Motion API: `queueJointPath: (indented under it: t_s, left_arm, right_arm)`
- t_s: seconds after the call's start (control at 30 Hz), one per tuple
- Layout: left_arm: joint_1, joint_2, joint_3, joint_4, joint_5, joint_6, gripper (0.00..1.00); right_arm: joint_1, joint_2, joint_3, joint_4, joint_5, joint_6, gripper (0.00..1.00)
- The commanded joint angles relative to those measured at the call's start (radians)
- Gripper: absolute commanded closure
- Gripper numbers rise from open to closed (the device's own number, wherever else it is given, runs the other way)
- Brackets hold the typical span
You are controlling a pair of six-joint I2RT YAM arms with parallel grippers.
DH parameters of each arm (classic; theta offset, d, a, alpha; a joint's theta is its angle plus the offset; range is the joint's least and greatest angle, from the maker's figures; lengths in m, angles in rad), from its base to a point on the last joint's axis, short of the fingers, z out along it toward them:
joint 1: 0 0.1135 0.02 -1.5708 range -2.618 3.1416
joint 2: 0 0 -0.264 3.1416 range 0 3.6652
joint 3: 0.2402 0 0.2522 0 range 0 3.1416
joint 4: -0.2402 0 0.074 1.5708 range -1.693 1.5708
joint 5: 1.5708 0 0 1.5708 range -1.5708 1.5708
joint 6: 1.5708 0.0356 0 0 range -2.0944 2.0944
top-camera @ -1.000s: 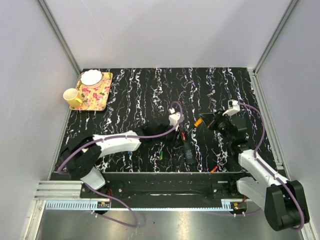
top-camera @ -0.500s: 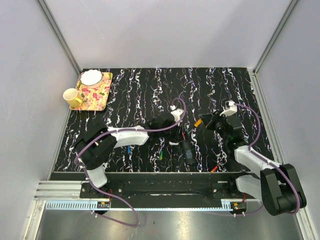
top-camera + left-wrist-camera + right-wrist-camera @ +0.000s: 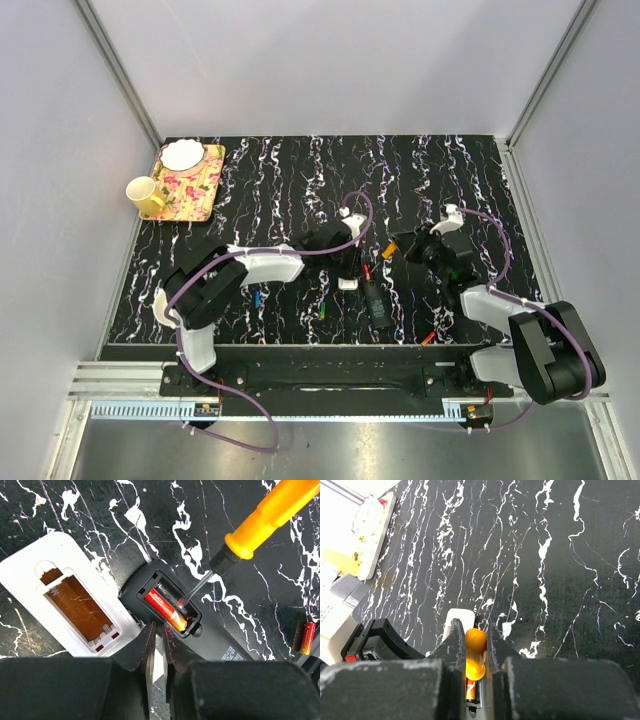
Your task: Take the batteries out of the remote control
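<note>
while the right gripper (image 3: 474,630) is clamped on the orange handle of the one screwdriver (image 3: 262,520), the tool's metal tip sits in the open bay of the one black remote (image 3: 222,647), right at the red-orange battery (image 3: 166,611) lying there. four batteries counted: that one in the remote and three loose on the table (image 3: 280,190). the green battery (image 3: 323,310) and blue battery (image 3: 258,297) are off to the remote's left, and the orange battery (image 3: 428,338) is near the front edge on the right. the left gripper (image 3: 156,635) hangs over the remote's end, fingers almost together with only a slit, nothing between them. one white casing (image 3: 75,605) with a brown-lined bay lies against the remote. far left corner: one floral tray (image 3: 195,192), one white bowl (image 3: 182,155) on it, one yellow cup (image 3: 146,196) beside it.
</note>
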Motion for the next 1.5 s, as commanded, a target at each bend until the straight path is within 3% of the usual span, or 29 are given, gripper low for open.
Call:
queueJointPath:
  t_s: [0.0,0.47,0.83,1.47]
  left_arm:
    - [0.009,0.015,0.042,-0.004,-0.010,0.012,0.86]
    - [0.018,0.040,0.049,-0.010,0.017,0.019,0.88]
    - [0.019,0.071,0.074,-0.013,0.032,0.016,0.90]
    - [0.024,0.061,0.054,0.004,0.066,0.010,0.91]
  right_arm:
    - [0.016,0.029,0.018,0.082,0.039,0.008,1.00]
    - [0.030,0.125,-0.013,0.221,0.048,0.119,1.00]
    - [0.030,0.307,-0.022,0.381,-0.008,0.258,1.00]
    - [0.004,0.301,-0.021,0.327,-0.011,0.349,1.00]
